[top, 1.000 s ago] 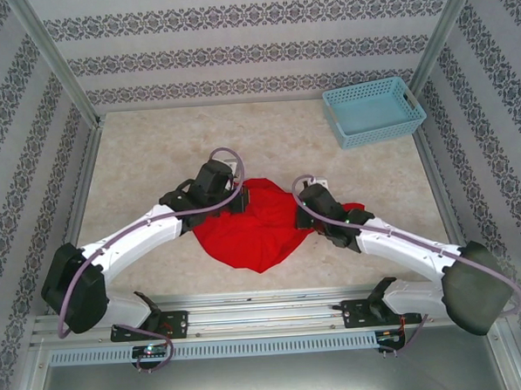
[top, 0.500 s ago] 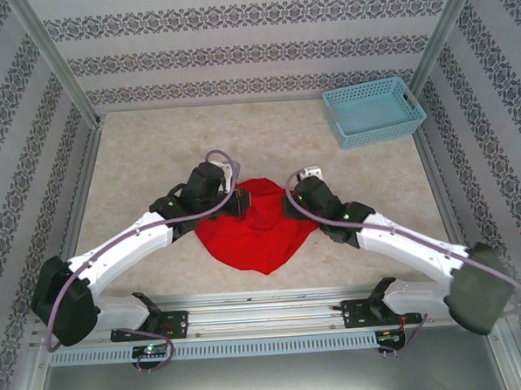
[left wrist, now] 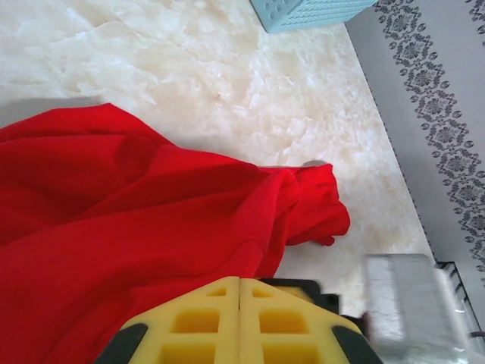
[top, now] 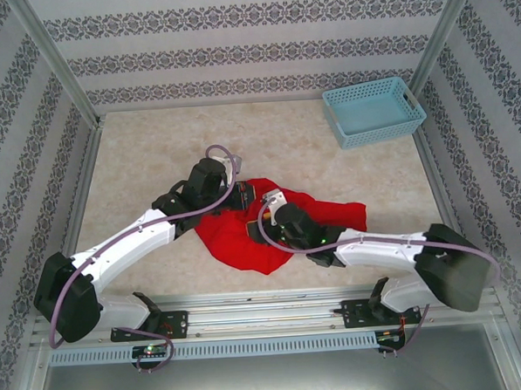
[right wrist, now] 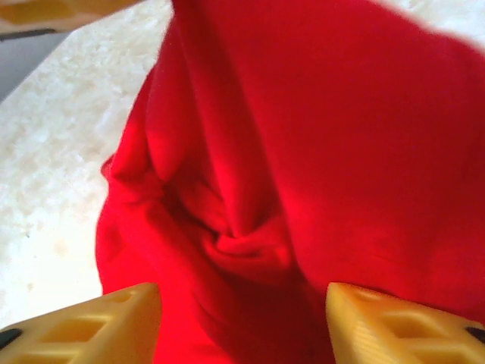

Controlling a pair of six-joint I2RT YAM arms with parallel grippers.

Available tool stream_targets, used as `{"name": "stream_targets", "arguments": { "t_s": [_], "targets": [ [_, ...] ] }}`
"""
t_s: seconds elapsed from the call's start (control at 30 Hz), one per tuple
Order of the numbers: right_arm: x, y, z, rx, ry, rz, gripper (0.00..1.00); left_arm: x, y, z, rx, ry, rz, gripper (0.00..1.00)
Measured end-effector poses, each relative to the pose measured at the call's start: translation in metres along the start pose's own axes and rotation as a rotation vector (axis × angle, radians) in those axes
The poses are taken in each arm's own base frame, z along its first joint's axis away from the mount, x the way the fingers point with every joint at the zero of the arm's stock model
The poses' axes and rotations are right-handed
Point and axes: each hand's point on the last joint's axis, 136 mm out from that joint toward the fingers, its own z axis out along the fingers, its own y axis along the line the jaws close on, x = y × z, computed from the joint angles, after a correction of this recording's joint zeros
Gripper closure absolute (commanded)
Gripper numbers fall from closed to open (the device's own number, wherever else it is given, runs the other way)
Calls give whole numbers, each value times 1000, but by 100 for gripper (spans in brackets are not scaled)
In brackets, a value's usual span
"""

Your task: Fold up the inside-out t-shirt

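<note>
The inside-out t-shirt (top: 331, 213) is a bright red crumpled heap at the middle of the table, one end trailing right. My left gripper (top: 246, 196) is at its upper left edge. In the left wrist view the yellow fingers (left wrist: 239, 280) are pressed together with the red cloth (left wrist: 151, 197) running out from their tips. My right gripper (top: 266, 208) reaches in from the right, just beside the left one. In the right wrist view it (right wrist: 242, 303) stands open over a twisted bunch of the cloth (right wrist: 341, 136), which lies between the two fingers.
A light blue plastic basket (top: 374, 110) stands at the back right corner, its corner also in the left wrist view (left wrist: 303, 11). Patterned walls and metal posts enclose the marbled table (top: 153, 148). The two wrists are close together over the shirt.
My right gripper has opened and swung left across the shirt to beside the left gripper. The shirt's right part has dropped and now trails out to the right. The left gripper stayed shut.
</note>
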Motion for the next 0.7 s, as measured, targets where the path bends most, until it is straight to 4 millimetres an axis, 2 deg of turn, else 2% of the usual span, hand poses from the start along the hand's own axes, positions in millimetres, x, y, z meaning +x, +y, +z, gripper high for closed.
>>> {"name": "stream_targets", "arguments": {
  "t_s": [0.1,0.23,0.27,0.37,0.5,0.6,0.7],
  "targets": [
    [-5,-1,10,9,-41,8,50,0,-1,0,7,3,-8,100],
    [-7,-13,21,75,-82,15,52,0,-2,0,11,3,-12,100],
    [-6,-16,24,88,-83,15,56,0,-2,0,11,3,-14,100],
    [-8,-19,32,117,-90,24,76,-1,-1,0,7,-2,-16,100],
    [-18,-15,32,112,-114,26,100,-5,4,-1,-5,-11,-22,100],
    [-25,-11,24,97,-129,33,100,-12,14,-3,-24,-30,-38,100],
    [-38,-4,6,63,-157,46,100,-22,30,-2,-67,-48,-53,100]
  ]
}}
